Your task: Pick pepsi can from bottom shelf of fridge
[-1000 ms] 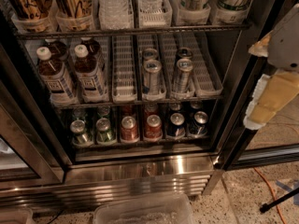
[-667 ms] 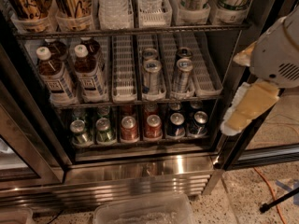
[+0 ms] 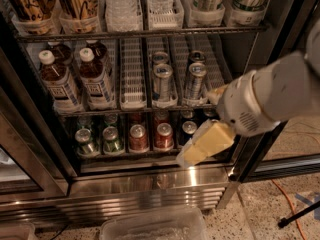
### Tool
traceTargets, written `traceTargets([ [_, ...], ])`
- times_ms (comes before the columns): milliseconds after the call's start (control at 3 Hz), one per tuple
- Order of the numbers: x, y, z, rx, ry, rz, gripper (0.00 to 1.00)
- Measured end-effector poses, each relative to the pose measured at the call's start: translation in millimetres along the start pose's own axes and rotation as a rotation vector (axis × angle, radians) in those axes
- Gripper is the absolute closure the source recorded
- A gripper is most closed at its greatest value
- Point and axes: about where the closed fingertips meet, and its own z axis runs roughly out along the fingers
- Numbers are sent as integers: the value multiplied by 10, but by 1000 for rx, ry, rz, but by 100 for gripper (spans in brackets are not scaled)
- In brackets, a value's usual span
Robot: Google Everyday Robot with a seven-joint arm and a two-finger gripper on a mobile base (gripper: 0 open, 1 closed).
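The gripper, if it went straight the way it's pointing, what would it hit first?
Likely the front edge of the bottom shelf, below the pepsi can; the gripper, low before the fridge, points down-left. Depth is unclear.

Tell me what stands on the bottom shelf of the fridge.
In front: two green cans, two red cans and one pepsi can, partly covered. The pincer hangs before the bottom shelf at its right end, covering whatever stands there.

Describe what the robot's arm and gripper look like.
The arm is a fat, rounded, off-white tube with a small slotted vent near the wrist. The gripper, at the right end of the dark wire bottom shelf, is blocky and cream-yellow. No cables or markings visible on either.
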Motion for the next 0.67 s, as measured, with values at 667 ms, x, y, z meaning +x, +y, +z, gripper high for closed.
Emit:
traceTargets([
  [667,164,454,780,12,-257,90,0],
])
